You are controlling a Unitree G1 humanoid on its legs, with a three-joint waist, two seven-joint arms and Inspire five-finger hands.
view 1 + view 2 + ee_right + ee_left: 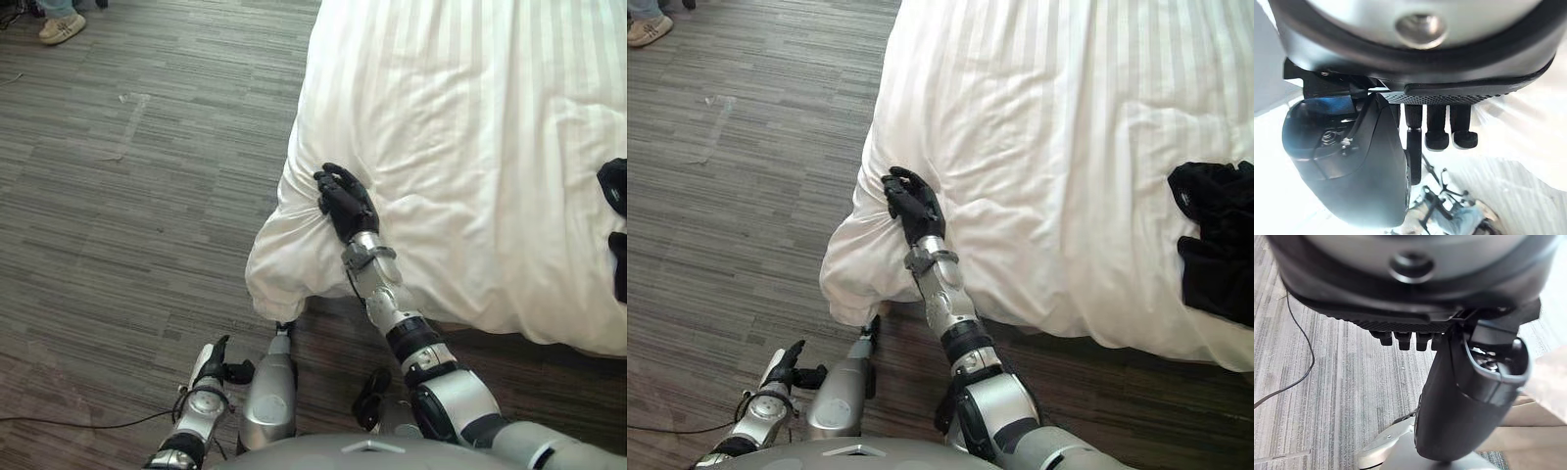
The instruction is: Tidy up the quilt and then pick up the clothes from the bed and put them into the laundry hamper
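Observation:
A white striped quilt (460,137) covers the bed, and its near left corner (857,259) bulges over the edge. My right hand (911,204) lies on that corner with curled fingers, and creases in the cloth gather at it. In the right wrist view the right hand (1352,161) shows its fingers bent beside the thumb, with white quilt around them. Black clothes (1215,245) lie bunched on the quilt at the far right, well away from the hand. My left hand (211,364) hangs low over the floor with relaxed fingers, holding nothing.
Grey wood-plank floor (147,196) stretches to the left of the bed. A person's light shoes (61,26) stand at the far left corner of the floor. A dark strip of floor runs along the bed's near edge (1117,372).

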